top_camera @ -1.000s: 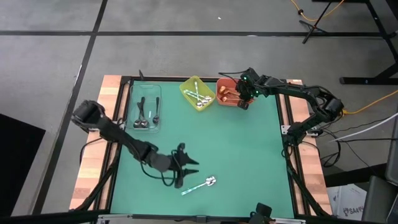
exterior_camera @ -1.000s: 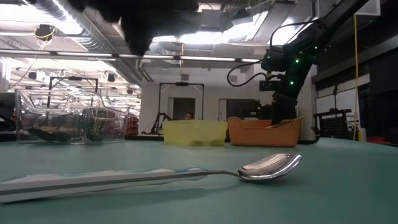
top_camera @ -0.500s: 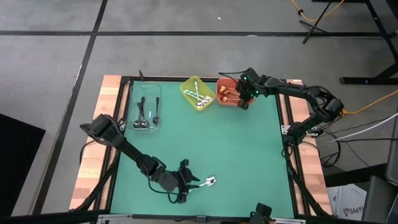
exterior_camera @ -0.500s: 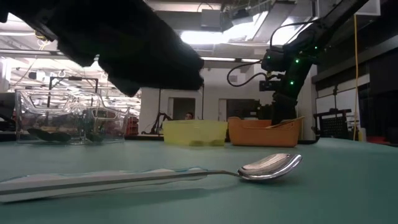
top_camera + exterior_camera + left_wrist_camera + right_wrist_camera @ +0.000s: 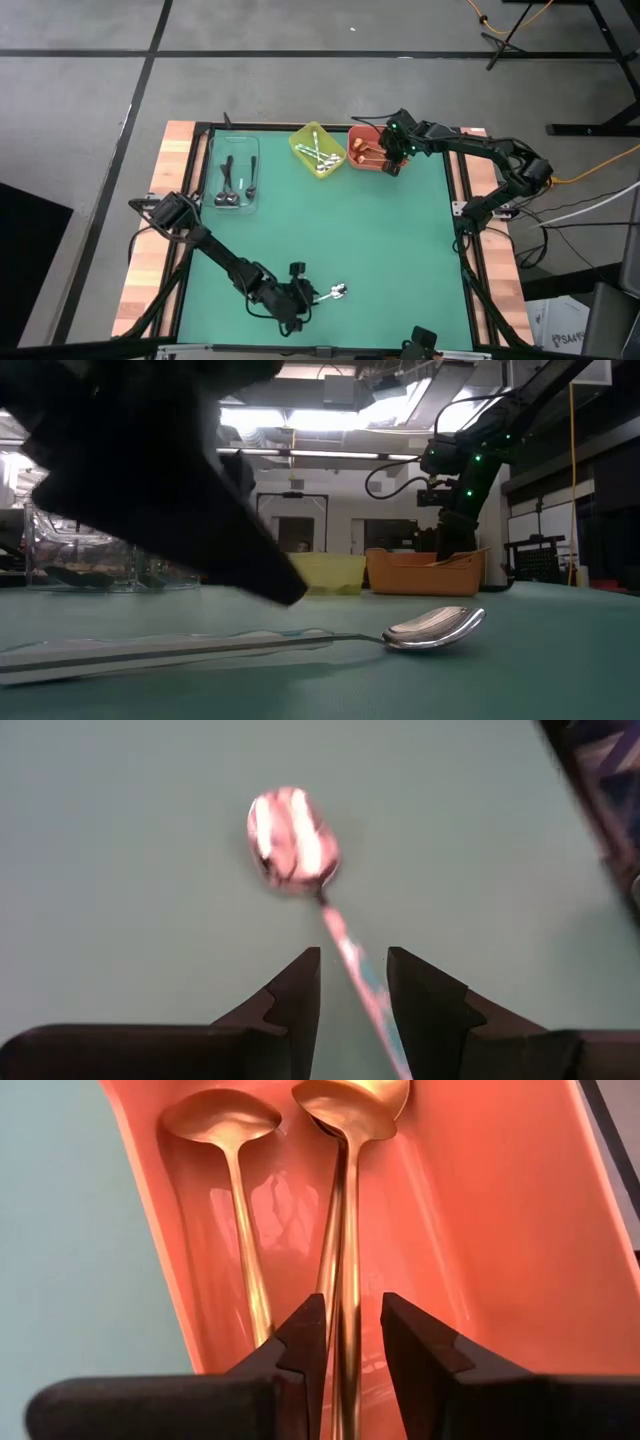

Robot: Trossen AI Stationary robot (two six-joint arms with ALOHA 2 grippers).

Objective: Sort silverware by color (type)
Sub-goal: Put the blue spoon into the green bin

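The left gripper (image 5: 352,982) has dropped, fingers open astride the last loose spoon (image 5: 333,293). The right gripper (image 5: 350,1330) holds slightly parted fingers over the orange bin (image 5: 372,161).

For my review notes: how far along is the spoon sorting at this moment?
Nearly done. Black spoons lie in the clear tray, teal-handled ones in the yellow bin, gold spoons in the orange bin. The left gripper, open, straddles the last teal-handled spoon on the mat. The right gripper hovers over the orange bin.

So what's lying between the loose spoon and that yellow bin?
Nothing: in the high view only bare green mat separates the spoon from the yellow bin.
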